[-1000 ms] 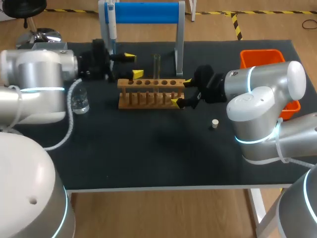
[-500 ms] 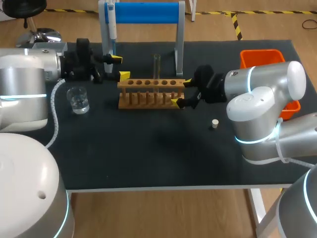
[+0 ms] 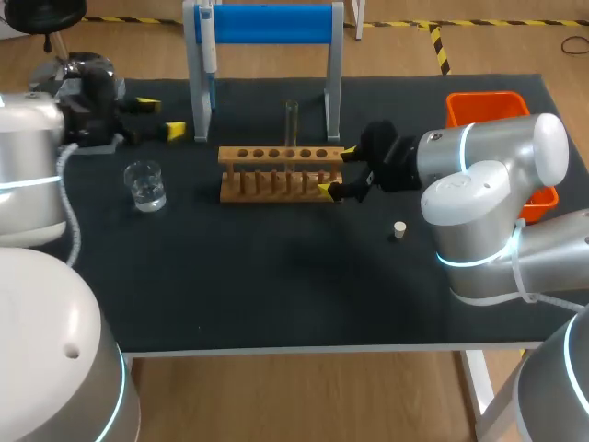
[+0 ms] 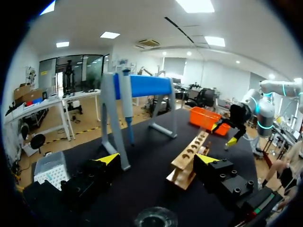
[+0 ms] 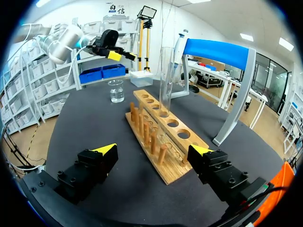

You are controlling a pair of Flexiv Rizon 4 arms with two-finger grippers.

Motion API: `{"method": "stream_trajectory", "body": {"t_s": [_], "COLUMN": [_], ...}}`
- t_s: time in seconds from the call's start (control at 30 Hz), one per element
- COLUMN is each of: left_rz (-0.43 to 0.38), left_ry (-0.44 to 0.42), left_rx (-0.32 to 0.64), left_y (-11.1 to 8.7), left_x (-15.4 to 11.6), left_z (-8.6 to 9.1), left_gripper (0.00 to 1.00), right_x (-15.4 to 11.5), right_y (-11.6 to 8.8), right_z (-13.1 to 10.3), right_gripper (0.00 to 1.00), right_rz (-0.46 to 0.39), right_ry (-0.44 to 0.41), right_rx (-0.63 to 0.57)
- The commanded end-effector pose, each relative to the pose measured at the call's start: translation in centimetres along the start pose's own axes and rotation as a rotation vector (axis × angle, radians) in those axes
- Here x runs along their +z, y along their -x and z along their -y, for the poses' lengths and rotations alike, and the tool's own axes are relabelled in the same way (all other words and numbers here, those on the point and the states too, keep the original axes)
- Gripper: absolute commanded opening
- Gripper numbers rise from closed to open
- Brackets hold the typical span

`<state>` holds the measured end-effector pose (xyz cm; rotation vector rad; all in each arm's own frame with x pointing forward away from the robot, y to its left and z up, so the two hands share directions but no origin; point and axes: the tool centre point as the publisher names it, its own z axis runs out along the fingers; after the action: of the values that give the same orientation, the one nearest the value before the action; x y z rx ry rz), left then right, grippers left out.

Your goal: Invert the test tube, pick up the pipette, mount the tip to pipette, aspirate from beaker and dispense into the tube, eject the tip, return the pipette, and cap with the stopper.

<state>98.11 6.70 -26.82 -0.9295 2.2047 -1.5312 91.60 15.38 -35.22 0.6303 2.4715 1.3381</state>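
1. This is a robotics laboratory set up for bench chemistry: a table (image 3: 276, 295) under a dark mat, with a left arm (image 3: 28, 175) and a right arm (image 3: 488, 175) coming in over its side edges.
2. At mid-table a wooden rack (image 3: 281, 172) holds a glass test tube (image 3: 291, 124) upright.
3. A pipette (image 3: 209, 41) hangs on a blue stand (image 3: 267, 23) at the far edge, and a tip box (image 4: 49, 171) sits by the far left corner.
4. A glass beaker (image 3: 145, 184) stands near the left edge, a small stopper (image 3: 399, 229) lies towards the right, and an orange bin (image 3: 486, 109) occupies the far right corner.
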Motion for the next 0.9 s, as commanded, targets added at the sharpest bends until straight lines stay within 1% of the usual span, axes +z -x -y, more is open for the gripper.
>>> {"method": "stream_trajectory", "body": {"t_s": [0.03, 0.1, 0.2, 0.3, 0.5, 0.6, 0.67, 0.9], "left_rz": [0.255, 0.308, 0.377, 0.441, 0.553, 0.636, 0.696, 0.696], "left_ry": [0.027, 0.054, 0.06, 0.054, 0.053, 0.064, 0.101, 0.101], "left_rx": [-0.066, -0.075, -0.107, -0.135, -0.171, -0.19, -0.187, -0.187], "left_y": [1.5, 2.4, 3.7, 4.8, 6.8, 7.8, 8.4, 8.4], "left_x": [-6.7, -7.9, -9.3, -10.3, -12.0, -12.6, -13.0, -13.0], "left_z": [-1.4, -2.4, -3.5, -4.2, -5.3, -5.6, -5.8, -5.8], "left_gripper": [1.0, 1.0, 1.0, 1.0, 1.0, 1.0, 1.0, 1.0], "right_x": [0.0, 0.0, 0.0, 0.0, 0.0, 0.0, 0.0, 0.0], "right_y": [0.0, 0.0, 0.0, 0.0, 0.0, 0.0, 0.0, 0.0], "right_z": [0.1, 0.1, 0.1, 0.1, 0.1, 0.1, 0.1, 0.1], "right_gripper": [1.0, 1.0, 1.0, 1.0, 1.0, 1.0, 1.0, 1.0], "right_rz": [-0.001, -0.001, -0.001, -0.001, -0.001, -0.001, -0.001, -0.001], "right_ry": [0.0, 0.0, 0.0, 0.0, 0.0, 0.0, 0.0, 0.0], "right_rx": [0.0, 0.0, 0.0, 0.0, 0.0, 0.0, 0.0, 0.0]}}
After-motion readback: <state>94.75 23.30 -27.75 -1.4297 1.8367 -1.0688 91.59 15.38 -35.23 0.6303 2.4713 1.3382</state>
